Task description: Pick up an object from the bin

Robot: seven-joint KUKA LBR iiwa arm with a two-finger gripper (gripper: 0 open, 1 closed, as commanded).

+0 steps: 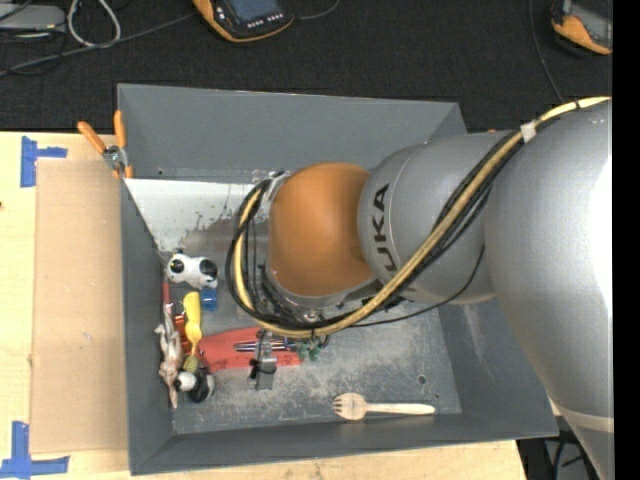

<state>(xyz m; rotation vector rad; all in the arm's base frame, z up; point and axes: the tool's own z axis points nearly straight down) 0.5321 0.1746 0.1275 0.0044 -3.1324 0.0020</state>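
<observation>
Nearest item: a pale wooden fork lying flat on the floor of the bin, at about 4 o'clock from the claw and well apart from it. No obstruction from that side.

Next back: the claw stands low over a flat red strip-like piece with a dark marking, at about 7 o'clock from the bin's centre. It cannot be told whether the claw is spread or pressed together, and contact with the strip is not confirmed.

Judgement on the step in hand: the grasp is at the point of descent or closing. The strip lies flat and thin, so it should be taken across its narrow width and lifted straight up, with the grip checked before rising.

At 9 o'clock from the claw, just beside the strip's end, is a heap of small mixed pieces, including a yellow one. This is the main risk: a drift that way could snag or drag them.

Farther, at 11 o'clock: a white-and-black toy with a small blue piece beside it, both clear of the claw.

Above, the orange cover hides the floor behind.
</observation>
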